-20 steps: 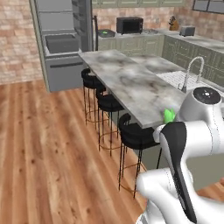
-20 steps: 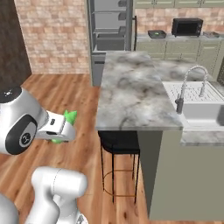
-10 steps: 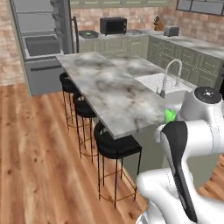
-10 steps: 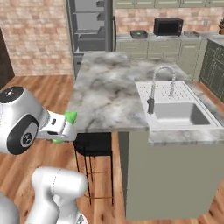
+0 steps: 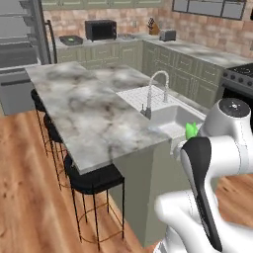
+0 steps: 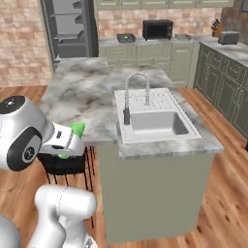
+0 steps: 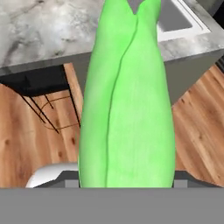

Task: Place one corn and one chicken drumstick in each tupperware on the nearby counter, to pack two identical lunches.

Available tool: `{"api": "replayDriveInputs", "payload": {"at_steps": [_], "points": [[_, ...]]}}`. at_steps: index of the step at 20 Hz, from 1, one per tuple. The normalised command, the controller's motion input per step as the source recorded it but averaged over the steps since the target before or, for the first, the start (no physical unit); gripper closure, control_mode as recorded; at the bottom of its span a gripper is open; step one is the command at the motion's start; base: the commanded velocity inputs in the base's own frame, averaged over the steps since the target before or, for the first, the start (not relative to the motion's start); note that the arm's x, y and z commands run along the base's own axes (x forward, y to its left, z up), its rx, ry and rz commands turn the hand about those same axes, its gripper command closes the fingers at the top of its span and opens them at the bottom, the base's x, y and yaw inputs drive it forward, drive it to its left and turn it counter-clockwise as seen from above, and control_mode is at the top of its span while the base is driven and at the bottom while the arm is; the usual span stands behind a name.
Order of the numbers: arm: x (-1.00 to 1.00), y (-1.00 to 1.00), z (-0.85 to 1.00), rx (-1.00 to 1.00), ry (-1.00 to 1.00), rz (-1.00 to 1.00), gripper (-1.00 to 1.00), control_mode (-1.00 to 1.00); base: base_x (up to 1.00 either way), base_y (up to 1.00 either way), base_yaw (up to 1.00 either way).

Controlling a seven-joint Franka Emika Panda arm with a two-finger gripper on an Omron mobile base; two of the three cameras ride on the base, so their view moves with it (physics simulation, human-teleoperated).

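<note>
Jaws of the gripper (image 6: 72,140) are clamped on the corn (image 7: 127,100), cob running lengthwise out past them (tupperware (image 6: 126,37) sits way across the island (image 6: 87,92)).

Marbled island (image 5: 89,113) with white sink (image 6: 157,123) (faucet upright); perhaps 3 black stools (image 5: 94,180) alongside.

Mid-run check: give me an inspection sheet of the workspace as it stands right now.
Surface: marbled island with white sink and faucet; far counter along brick wall.
Job's things: corn held in the gripper; grey tupperware on far counter beside the microwave.
Clutter: toaster, knife block.
Grippers: shut on the corn.
Cables: nothing seen.
Surroundings: black stools, wood floor, fridge, stove.
</note>
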Motion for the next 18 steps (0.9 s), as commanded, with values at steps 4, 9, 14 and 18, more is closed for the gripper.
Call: {"api": "replayDriveInputs", "payload": {"at_steps": [4,9,14,18], "points": [[0.00,0.00,0.00,0.00,0.00,0.00,1.00,1.00,0.10,-0.83,-0.13],[0.00,0.00,0.00,0.00,0.00,0.00,1.00,1.00,0.07,-0.90,-0.10],[0.00,0.00,0.00,0.00,0.00,0.00,1.00,1.00,0.11,-0.95,-0.10],[0.00,0.00,0.00,0.00,0.00,0.00,1.00,1.00,0.13,-0.96,-0.08]]}}
